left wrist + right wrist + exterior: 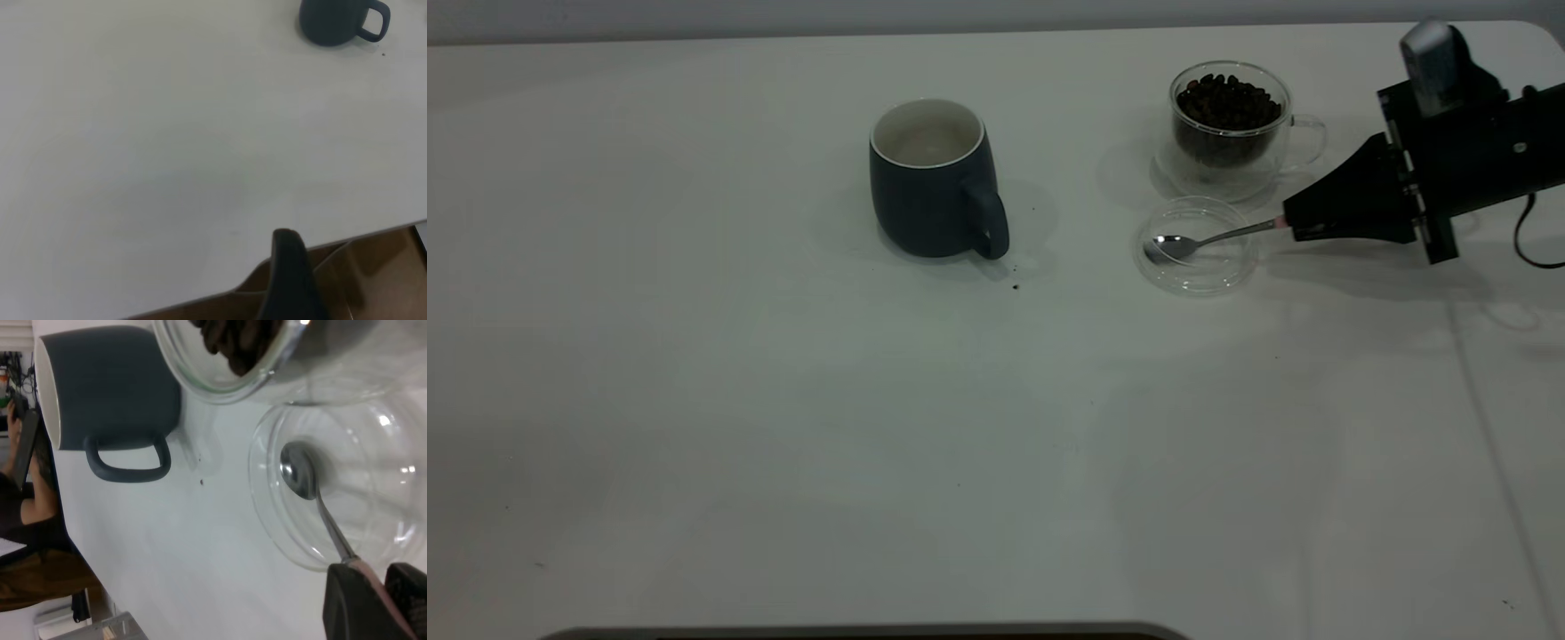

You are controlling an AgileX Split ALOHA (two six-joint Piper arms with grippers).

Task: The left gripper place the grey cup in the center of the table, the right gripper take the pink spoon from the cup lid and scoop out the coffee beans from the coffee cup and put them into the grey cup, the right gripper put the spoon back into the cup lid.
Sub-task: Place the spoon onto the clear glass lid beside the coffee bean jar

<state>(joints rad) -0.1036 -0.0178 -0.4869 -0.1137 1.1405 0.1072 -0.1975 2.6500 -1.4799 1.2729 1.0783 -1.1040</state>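
Observation:
The grey cup (929, 182) stands upright near the table's middle, its white inside showing no beans and its handle towards the front right; it also appears far off as the grey cup (333, 23) and close by as the grey cup (113, 387). The glass coffee cup (1230, 120) full of beans stands at the back right. In front of it lies the clear cup lid (1196, 246), with the spoon (1209, 238) resting its bowl inside. My right gripper (1294, 227) is shut on the spoon's pink handle (373, 583). My left gripper (288, 267) hangs by the table's edge, far from the cup.
A dark speck (1015, 286) lies on the white table (783, 427) just in front of the grey cup's handle. A person's arm (27, 487) shows beyond the table's far side in the right wrist view.

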